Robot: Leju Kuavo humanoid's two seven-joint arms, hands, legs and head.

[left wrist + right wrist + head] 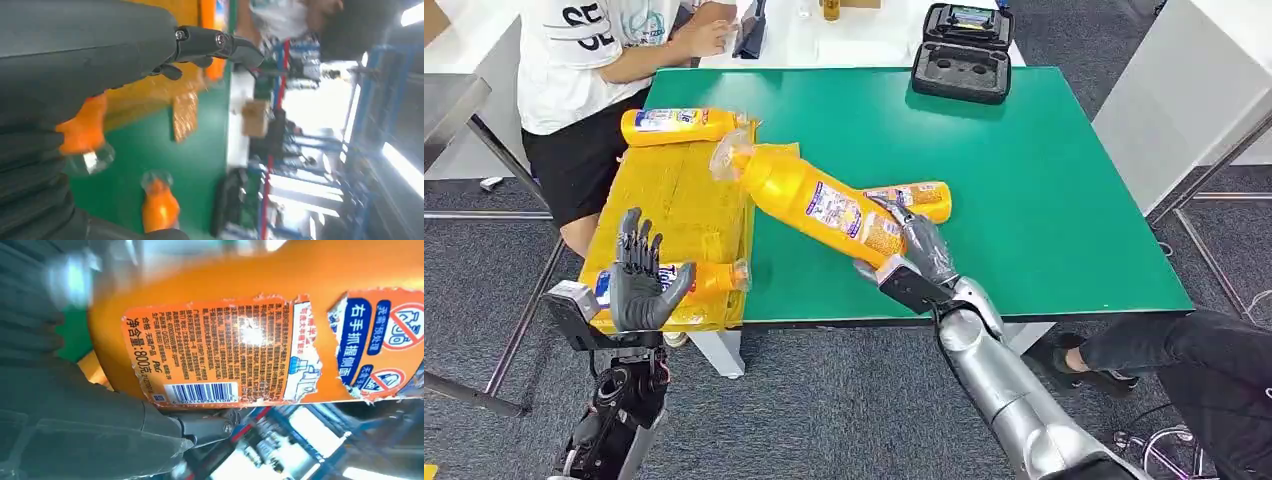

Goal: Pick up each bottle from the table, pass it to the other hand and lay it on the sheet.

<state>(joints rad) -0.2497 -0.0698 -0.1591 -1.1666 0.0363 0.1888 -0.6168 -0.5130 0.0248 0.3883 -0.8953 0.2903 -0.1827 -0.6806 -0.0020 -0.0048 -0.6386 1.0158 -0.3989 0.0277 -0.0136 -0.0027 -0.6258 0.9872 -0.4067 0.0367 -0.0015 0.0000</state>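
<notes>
The robot was in the middle of the hand-over step. Its right hand (916, 248) gripped a large yellow bottle (819, 203) by the base end, lifted off the green surface (1044, 200) and tilted, with its capped end reaching toward the yellow sheet (679, 200) that lay along the surface's left edge. In the right wrist view the bottle's torn label (220, 355) sat close against that hand's thumb.

The left hand (639, 275) was raised at the near left corner of the surface, fingers spread and holding nothing, palm turned toward the coming bottle. It looked ready to receive, though the two hands were well apart.

Two bottles already lay on the sheet: one (679, 125) at its far end, near a seated person (604, 70), and one (704, 280) at its near end, just behind the left hand. A fourth bottle (919, 198) lay on the bare surface, partly hidden behind the held one, not yet picked up.

The next move probably called for bringing the held bottle's free end across into the left palm, letting those fingers wrap firmly round the body, and only then loosening the right hand. The bottle looked long and heavy, so a grip near its middle would likely keep it from tipping.
</notes>
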